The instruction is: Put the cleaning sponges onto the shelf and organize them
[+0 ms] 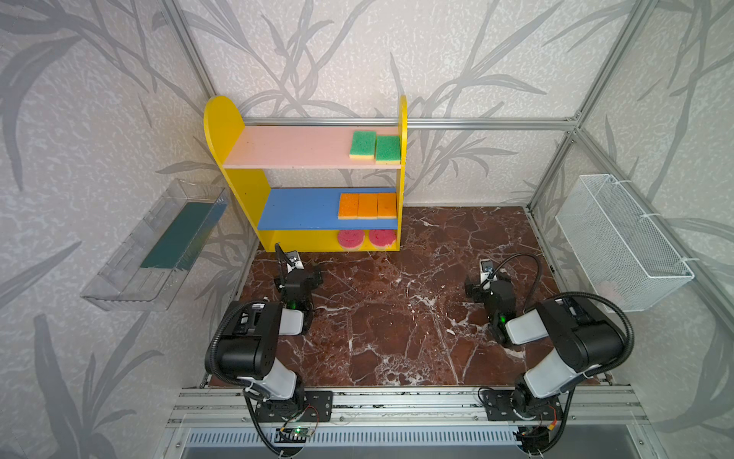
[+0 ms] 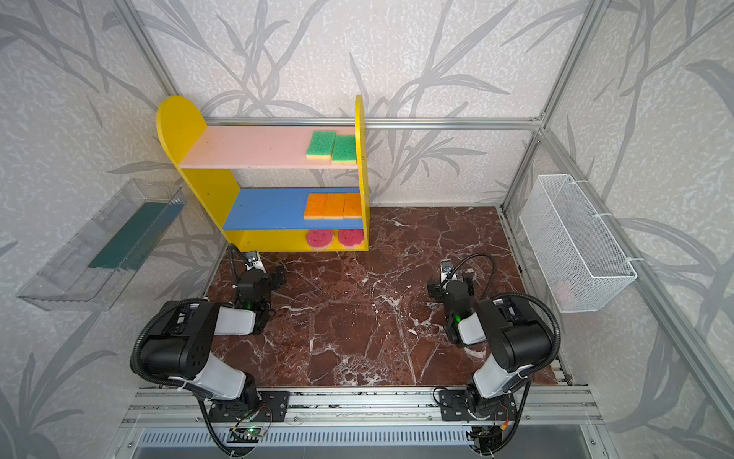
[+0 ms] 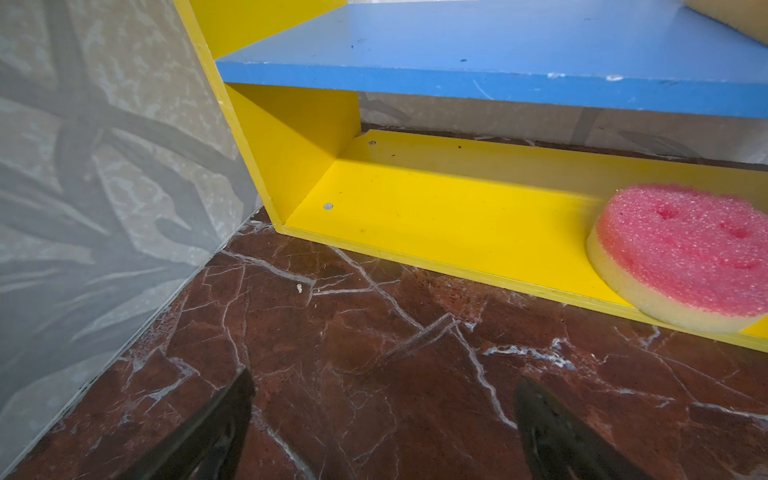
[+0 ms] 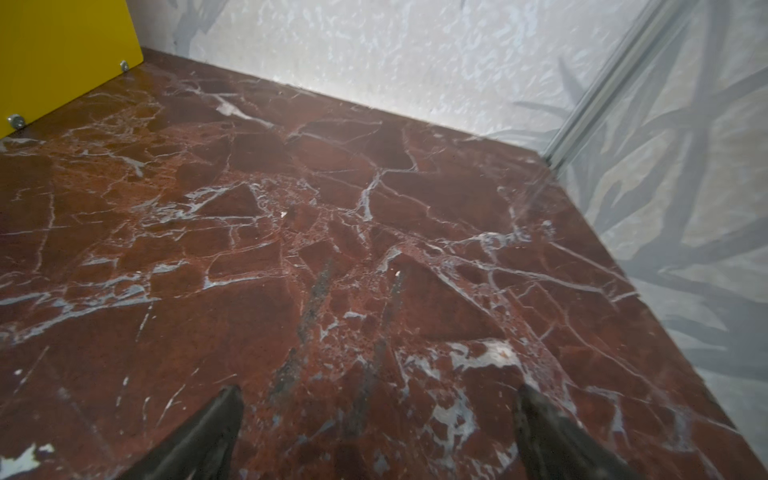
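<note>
Presently my left pincer and right pincer hang released, empty, above the marble tabletop. Beyond, the shelf carries 2 pink sponges on its base, 3 orange sponges mid-board, 2 green sponges on top.

We are seeing the shelf holding everything at its right end — two green sponges sitting on the pink board, three orange sponges on the blue board, two pink sponges on the base
</note>
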`<state>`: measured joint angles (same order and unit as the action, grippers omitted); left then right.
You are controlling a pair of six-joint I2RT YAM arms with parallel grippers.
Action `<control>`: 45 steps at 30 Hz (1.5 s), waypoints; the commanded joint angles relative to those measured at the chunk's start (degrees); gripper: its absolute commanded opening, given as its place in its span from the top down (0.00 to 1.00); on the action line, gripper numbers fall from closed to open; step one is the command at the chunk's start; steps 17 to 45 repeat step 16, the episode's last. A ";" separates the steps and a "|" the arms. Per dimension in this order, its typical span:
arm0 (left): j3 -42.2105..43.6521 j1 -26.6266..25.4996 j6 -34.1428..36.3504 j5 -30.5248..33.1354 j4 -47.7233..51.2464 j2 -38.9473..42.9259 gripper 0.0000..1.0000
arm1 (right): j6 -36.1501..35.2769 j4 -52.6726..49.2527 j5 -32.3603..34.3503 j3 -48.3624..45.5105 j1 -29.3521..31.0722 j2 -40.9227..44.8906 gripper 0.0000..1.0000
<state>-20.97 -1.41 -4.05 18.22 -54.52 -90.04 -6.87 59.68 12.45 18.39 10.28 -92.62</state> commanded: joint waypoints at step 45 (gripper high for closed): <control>0.03 0.16 0.98 0.93 -1.82 -0.22 0.01 | 2.13 -11.95 -12.10 5.25 -4.75 4.27 0.01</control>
